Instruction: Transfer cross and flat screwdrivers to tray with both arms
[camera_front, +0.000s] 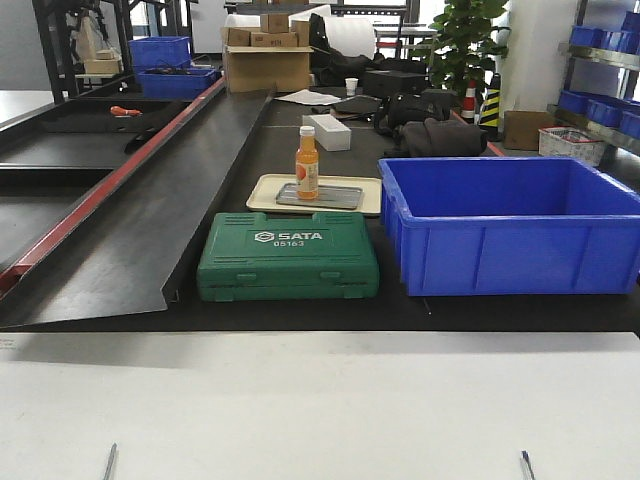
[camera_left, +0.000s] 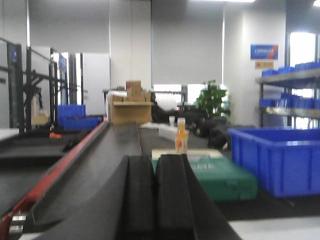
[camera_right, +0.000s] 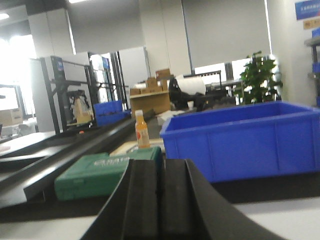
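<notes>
Left wrist-mounted view: L gripper (camera_left: 155, 161) jaws pressed together, nothing held; R gripper (camera_right: 161, 162) likewise closed, empty.
Ahead of both grippers, past the green SATA case (camera_front: 288, 256), the grey metal tray (camera_front: 345, 196) rests on a cream tray (camera_front: 260, 195), w/ an orange bottle (camera_front: 307, 162) upright on it. Blue crate (camera_front: 510, 225) is fwd-right of L gripper, right of centre in R wrist view.

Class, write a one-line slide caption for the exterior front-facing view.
Green SATA case fronts an orange bottle standing on a grey metal tray atop a cream tray; blue crate at right.
</notes>
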